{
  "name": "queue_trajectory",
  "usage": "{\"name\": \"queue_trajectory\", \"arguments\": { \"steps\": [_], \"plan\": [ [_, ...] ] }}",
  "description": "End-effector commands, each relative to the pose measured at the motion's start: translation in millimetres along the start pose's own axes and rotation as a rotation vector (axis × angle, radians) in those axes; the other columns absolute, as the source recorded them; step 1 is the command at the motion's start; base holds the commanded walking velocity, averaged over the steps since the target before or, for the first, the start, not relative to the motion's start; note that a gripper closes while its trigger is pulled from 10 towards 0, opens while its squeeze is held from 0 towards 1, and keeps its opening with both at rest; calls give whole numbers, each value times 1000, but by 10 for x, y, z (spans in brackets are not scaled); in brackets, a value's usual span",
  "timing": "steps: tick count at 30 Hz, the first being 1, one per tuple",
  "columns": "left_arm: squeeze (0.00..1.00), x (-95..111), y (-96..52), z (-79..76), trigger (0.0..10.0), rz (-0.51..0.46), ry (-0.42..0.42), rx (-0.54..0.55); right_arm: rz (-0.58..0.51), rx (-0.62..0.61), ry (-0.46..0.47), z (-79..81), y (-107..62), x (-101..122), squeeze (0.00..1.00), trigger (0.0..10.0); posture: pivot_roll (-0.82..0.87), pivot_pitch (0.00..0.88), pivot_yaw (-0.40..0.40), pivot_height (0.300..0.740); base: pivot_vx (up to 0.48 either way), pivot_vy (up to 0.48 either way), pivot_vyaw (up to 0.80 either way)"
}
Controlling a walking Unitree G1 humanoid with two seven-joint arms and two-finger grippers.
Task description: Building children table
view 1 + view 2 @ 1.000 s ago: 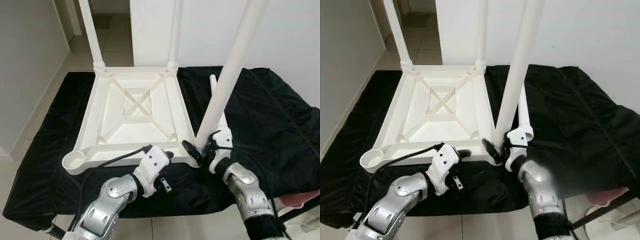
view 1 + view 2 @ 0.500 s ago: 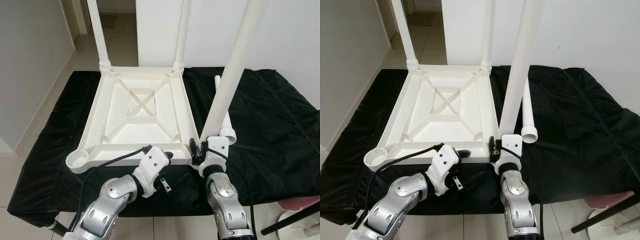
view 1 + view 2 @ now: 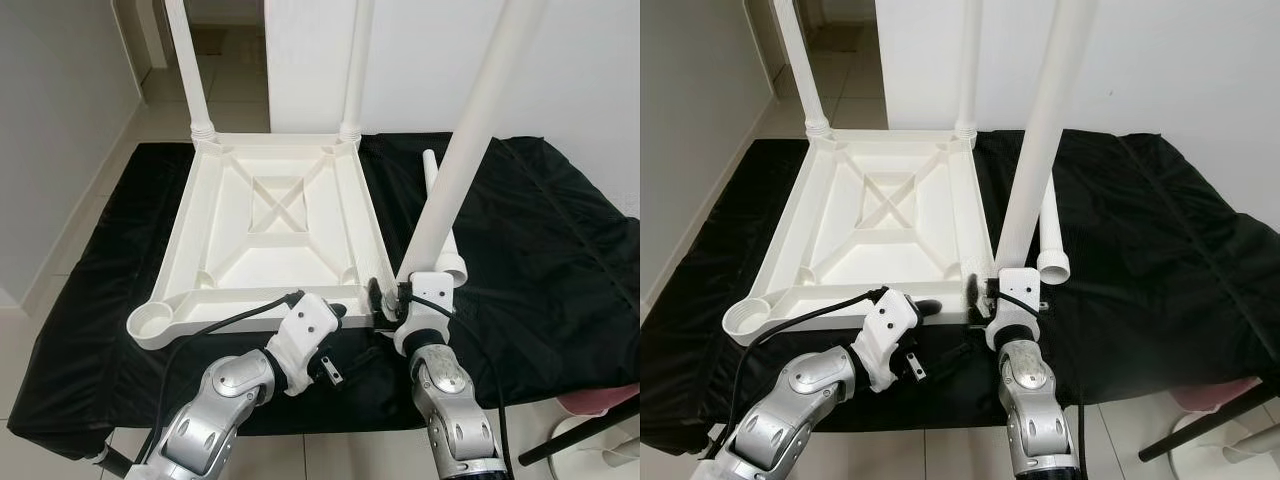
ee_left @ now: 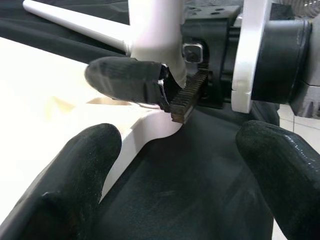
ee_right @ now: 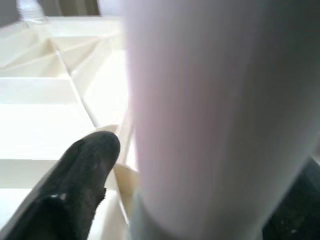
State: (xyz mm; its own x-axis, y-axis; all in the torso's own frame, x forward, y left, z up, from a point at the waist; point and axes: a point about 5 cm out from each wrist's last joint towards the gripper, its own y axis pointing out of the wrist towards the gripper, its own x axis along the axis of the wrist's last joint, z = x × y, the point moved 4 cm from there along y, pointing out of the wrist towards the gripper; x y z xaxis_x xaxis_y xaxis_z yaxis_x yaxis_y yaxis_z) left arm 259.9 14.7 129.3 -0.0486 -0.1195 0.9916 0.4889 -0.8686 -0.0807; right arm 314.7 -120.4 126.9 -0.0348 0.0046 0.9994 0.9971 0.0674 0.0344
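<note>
Since a second ago, the right hand (image 3: 388,298) has been swung upright and is open around the white leg (image 3: 470,150) at the tabletop's (image 3: 270,230) near corner. Left hand (image 4: 172,165) is held wide beside it. The leg should be kept vertical while seated.

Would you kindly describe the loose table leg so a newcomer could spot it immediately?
On the black cloth lies an upturned white tabletop. Right of it, behind the leg between the right gripper's open fingers, lies the loose leg. It alone lies flat; the others stand upright.
</note>
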Motion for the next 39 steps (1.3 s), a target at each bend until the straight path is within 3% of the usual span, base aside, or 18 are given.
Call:
{"name": "queue_trajectory", "arguments": {
  "steps": [1,2,4,5,12,16,20,21,22,24,25,28,29,39],
  "plan": [
    [0,-14,-5,39,10000,14,9,37,-17,16,2,4,-9,21,1000,10000,-41,6,-13,740,0,0,0],
    [0,-14,-4,43,10000,14,9,40,-32,46,-9,-24,-6,34,471,10000,-41,6,-13,740,0,0,0],
    [0,-13,-4,46,10000,14,9,41,-40,66,-13,-42,-4,41,471,10000,-41,6,-13,740,0,0,0],
    [0,-14,-5,50,10000,14,10,42,-50,105,-16,-63,6,52,0,10000,-42,5,-13,740,0,0,0],
    [0,-26,-18,94,10000,24,25,46,-77,282,-97,-154,107,93,0,10000,-43,3,-7,740,0,0,0],
    [0,-25,-17,101,10000,24,27,46,-81,305,-95,-171,136,106,0,10000,-43,1,-5,740,0,0,0],
    [0,-21,-15,108,10000,25,32,45,-91,409,-104,-149,184,130,0,10000,-41,0,-1,740,0,0,0],
    [0,-17,-14,110,10000,24,34,45,-85,464,-104,-122,203,125,0,8941,-38,0,-3,740,0,0,0],
    [0,-12,-14,115,10000,23,36,45,-77,511,-110,-101,219,112,0,6824,-36,0,-2,740,0,0,0],
    [0,-9,-14,119,10000,22,37,46,-71,537,-114,-92,229,102,0,6824,-36,0,-2,740,0,0,0],
    [0,-6,-14,124,10000,22,39,47,-63,555,-119,-90,243,90,0,4000,-33,0,-1,740,0,0,0],
    [0,-4,-14,128,10000,22,39,48,-59,565,-122,-89,251,84,0,4000,-33,0,-1,740,0,0,0],
    [0,-1,-15,130,10000,21,40,49,-55,577,-126,-98,269,78,0,0,-28,0,-4,740,0,0,0],
    [0,-1,-34,122,10000,21,39,59,-31,617,-110,-164,263,5,0,0,-21,0,-12,740,0,0,0]
  ]
}}
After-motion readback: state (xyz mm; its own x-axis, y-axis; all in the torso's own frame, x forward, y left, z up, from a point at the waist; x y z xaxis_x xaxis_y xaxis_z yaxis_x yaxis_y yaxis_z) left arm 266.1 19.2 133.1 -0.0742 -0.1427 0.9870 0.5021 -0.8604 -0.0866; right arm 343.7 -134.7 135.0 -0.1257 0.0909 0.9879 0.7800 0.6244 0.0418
